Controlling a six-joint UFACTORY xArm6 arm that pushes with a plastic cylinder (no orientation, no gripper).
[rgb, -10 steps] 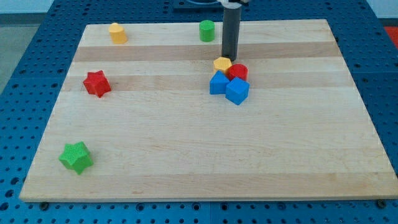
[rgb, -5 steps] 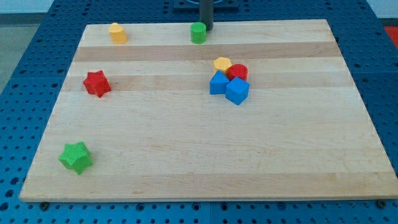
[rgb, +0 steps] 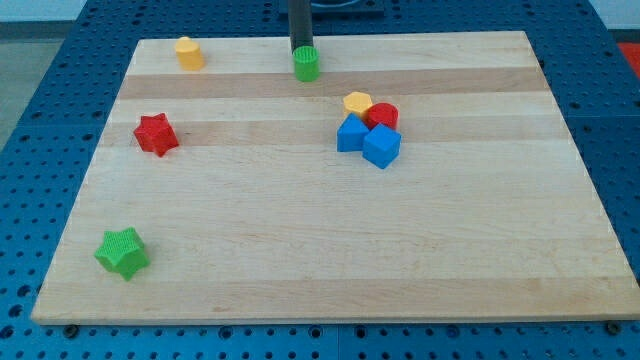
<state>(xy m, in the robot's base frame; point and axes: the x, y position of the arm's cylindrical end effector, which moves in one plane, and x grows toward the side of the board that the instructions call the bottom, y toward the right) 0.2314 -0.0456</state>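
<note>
Green cylinder block (rgb: 307, 65) sits near the wooden board's (rgb: 300, 250) top edge; the dark rod's tip (rgb: 301, 50) appears to touch its far side. No jaws exist. Probably light, rigid, slides readily.

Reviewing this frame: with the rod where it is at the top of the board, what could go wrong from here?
My tip sits just behind the green cylinder, near the board's top edge; pushed off-centre, the round block could roll aside and slip off the tip. Pushed on toward the view's bottom right, it might disturb the tight cluster of yellow block, red cylinder and two blue blocks.
</note>
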